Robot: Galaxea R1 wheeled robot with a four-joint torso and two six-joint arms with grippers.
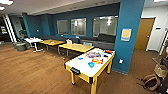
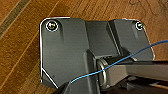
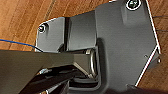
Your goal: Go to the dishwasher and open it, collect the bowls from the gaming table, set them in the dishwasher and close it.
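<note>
**Blue bowls waiting on the white table**

While rolling over wood floor (image 1: 37, 72), head view: gaming table (image 1: 82, 65) near centre, two bowls on top — one (image 1: 91, 64) toward the near end, one (image 1: 80, 58) just left and farther, beside colourful clutter (image 1: 97, 60). Probably light, rigid, a bit slick; best pinched at the rim.

Left wrist: dark plate, blue cable (image 2: 140, 51), floorboards. Can't tell finger state.

Right wrist: same story, can't tell either.

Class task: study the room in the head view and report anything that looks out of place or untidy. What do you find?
The gaming table holds a loose scatter of colourful items at its far end, with blue bowls among them, which looks untidy beside the nearly bare yellow-topped tables behind. Nothing looks spilled or damaged.
</note>
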